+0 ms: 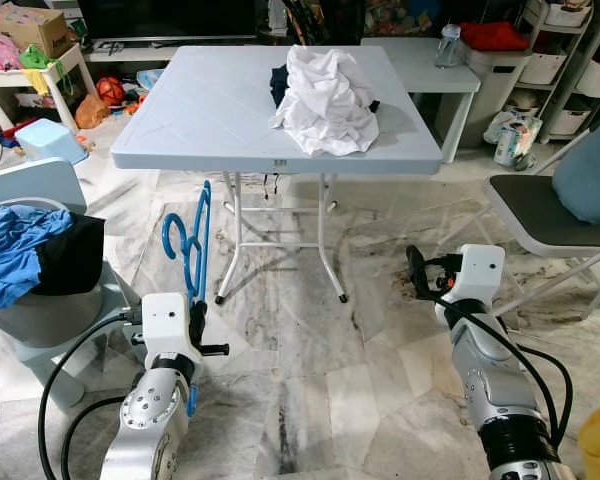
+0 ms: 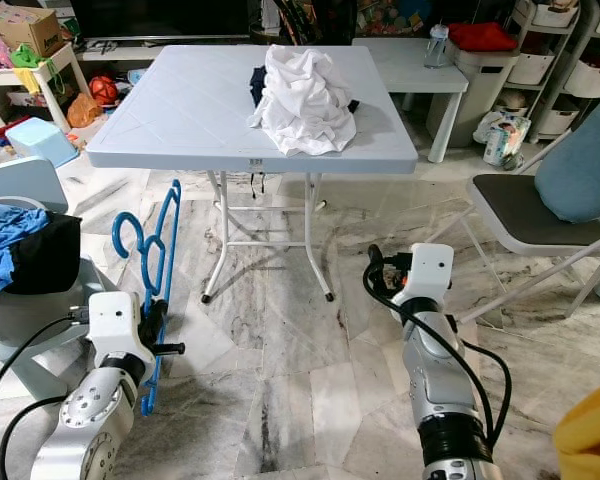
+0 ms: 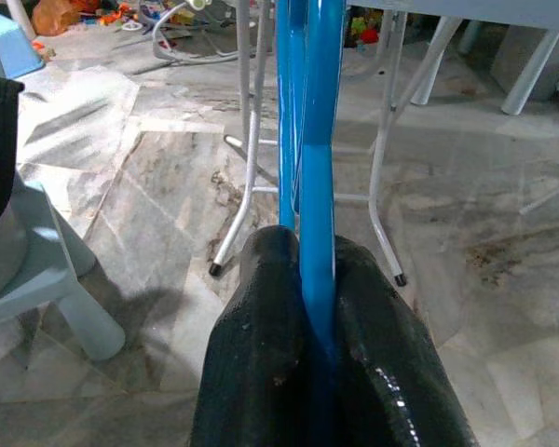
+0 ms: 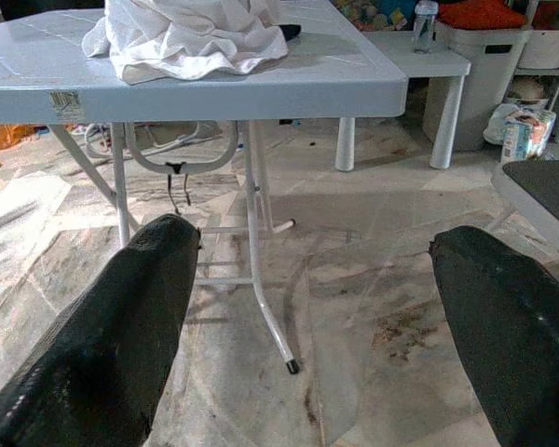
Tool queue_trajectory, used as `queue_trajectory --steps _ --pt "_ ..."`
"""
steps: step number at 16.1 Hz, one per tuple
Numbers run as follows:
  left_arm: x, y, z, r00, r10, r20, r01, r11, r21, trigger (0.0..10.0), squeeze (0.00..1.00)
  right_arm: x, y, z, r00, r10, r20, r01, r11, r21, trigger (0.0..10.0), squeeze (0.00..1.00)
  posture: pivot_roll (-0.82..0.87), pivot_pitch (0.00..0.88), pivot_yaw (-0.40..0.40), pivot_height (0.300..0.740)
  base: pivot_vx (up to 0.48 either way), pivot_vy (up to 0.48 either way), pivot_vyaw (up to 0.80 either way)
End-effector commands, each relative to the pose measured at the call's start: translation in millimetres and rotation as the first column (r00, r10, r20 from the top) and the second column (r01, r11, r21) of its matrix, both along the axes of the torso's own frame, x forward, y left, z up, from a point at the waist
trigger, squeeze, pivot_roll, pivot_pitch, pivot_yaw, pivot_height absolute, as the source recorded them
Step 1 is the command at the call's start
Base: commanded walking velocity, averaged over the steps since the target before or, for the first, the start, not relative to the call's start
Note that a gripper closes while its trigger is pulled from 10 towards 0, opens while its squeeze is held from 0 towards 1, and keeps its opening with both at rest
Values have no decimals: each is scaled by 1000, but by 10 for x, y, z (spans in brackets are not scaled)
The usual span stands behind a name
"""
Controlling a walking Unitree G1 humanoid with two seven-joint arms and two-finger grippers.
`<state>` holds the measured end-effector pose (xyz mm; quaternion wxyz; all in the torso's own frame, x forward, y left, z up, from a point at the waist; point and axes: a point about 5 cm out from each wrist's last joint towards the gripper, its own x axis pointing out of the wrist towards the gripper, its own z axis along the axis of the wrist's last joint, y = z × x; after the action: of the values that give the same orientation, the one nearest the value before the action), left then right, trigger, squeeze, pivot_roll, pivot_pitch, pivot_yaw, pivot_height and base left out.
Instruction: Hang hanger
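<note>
A blue hanger stands upright in front of me at the left, its hook pointing left. My left gripper is shut on its lower bar; in the left wrist view the black fingers pinch the blue hanger. My right gripper is held low at the right, above the floor. In the right wrist view its fingers stand wide apart, open with nothing between them. A pile of white clothes with a dark garment lies on the pale folding table ahead.
A grey stool with a basket of blue and black clothes stands at my left. A chair with a blue cushion is at the right. White side tables, bins and toys line the back. Marble floor lies between me and the table.
</note>
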<state>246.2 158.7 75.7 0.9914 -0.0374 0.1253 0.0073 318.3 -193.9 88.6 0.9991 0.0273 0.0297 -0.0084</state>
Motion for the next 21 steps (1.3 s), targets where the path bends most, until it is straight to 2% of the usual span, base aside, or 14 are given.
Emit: queue_trajectory --steps 1,4,6,8,17,21 --pt "28 13 57 1000 8 20 -8 1000 2 10000 0 29 -30 47 1000 -12 8 12 1000 -7 10000 0 -35 0 -20 740 0 0 0" --pt "64 -19 35 998 -49 43 49 999 16 10000 0 32 -3 8 1000 -1 -8 1 1000 -8 10000 0 -33 0 -22 740 0 0 0" --pt "107 -24 87 989 -95 115 89 995 54 10000 0 42 10 -35 999 11 -31 -11 1000 -5 10000 0 -31 0 -23 740 0 0 0" --pt "112 -28 83 988 -98 117 92 994 50 10000 0 31 17 -91 998 28 -60 -29 999 -15 10000 0 -30 0 -23 740 0 0 0" --pt "118 6 67 986 -91 139 81 994 80 10000 0 39 12 -120 997 30 -70 -32 999 -16 10000 0 -29 0 -21 740 0 0 0" --pt "114 44 60 987 -79 138 66 993 97 10000 0 14 -56 -124 997 23 -69 -24 999 -23 10000 0 -30 0 -18 740 0 0 0"
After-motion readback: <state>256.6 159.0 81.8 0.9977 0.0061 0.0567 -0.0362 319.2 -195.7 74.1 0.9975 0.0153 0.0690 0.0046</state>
